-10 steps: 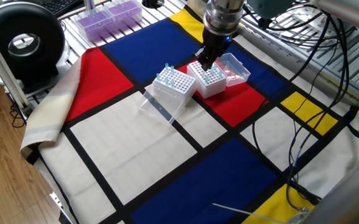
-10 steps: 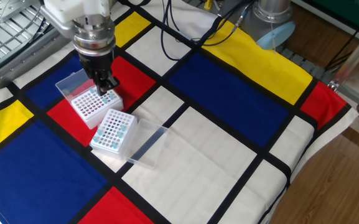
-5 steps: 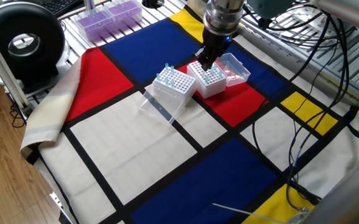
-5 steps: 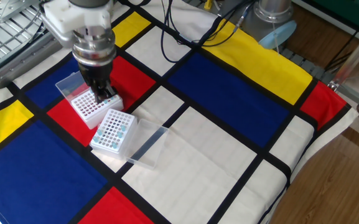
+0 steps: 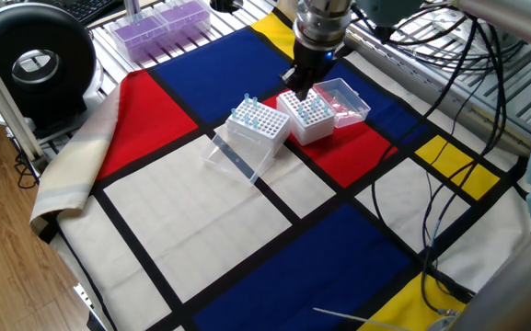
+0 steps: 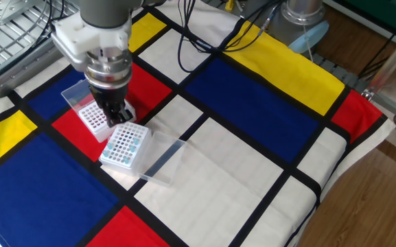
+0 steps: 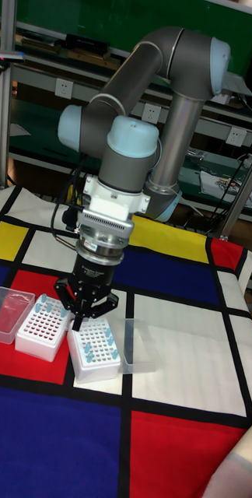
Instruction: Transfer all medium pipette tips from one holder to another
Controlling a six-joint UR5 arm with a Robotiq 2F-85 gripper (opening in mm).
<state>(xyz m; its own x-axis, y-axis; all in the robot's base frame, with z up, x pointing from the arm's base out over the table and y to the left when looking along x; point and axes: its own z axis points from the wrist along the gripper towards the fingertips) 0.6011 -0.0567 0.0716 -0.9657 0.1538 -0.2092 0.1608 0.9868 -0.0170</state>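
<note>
tips (image 5: 249, 115) with light-blue tops sit in two white racks on the checked cloth (image 5: 201, 230). the near rack (image 7: 95, 350) has quite a few spread over its grid, and the far rack (image 7: 42, 328), just beside it, only has a handful along one edge. both lids (image 7: 141, 342) hang open off the racks. the gripper (image 7: 82, 311) hangs above the gap where the two racks meet, fingers pointing down and closed together. can't tell if there's a tip pinched between them, it's too small to make out. a purple-tinted box (image 5: 159, 23) sits well away from the racks, off the cloth.
</note>
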